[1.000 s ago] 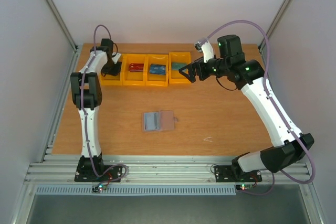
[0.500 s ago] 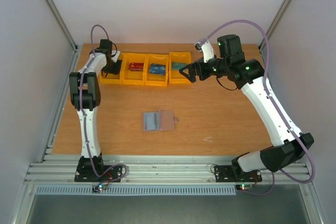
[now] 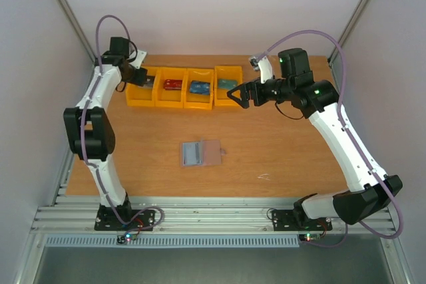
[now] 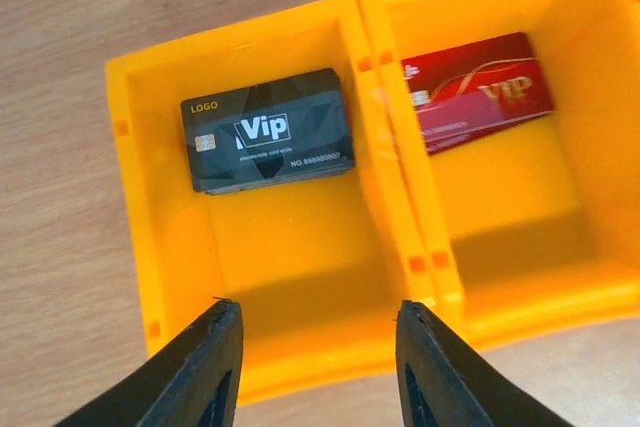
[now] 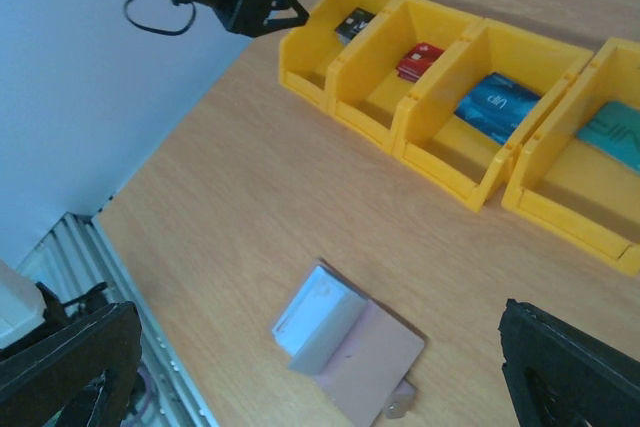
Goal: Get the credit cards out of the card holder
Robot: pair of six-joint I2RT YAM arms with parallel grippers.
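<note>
**Top view.** Card holder [image 3: 200, 153] lies open and flat approx. mid-table [image 3: 279, 151], with the blue-grey half to the L and the pinkish half to the R. It is well apart from both arms. Four orange bins [image 3: 173, 103] stand in a row at the far side, touching side by side. Left gripper [image 3: 142, 79] is over the far-L bin and masks its contents. The next bins, L to R, hold one each: red card [image 3: 174, 85], blue card [image 3: 199, 87], teal card [image 3: 227, 84]. Right gripper [image 3: 237, 95] hangs just beside the R end of the row, jaws spread, nothing in them.

**Left wrist view.** Fingers [image 4: 205, 372] are parted at the near wall of the far-L bin, and the gap between them is empty. Black card [image 4: 268, 130], marked "Vip", lies flat on the bin floor toward the far wall. The red card sits in the adjacent bin.

**Right wrist view.** Fingers [image 5: 70, 367] sit in both lower corners, wide apart and gripping nothing. The card holder is on the table between them. A pale raised block covers one half of it; cannot tell if this is a card or a flap. The left gripper hovers near the far-end bin.
</note>
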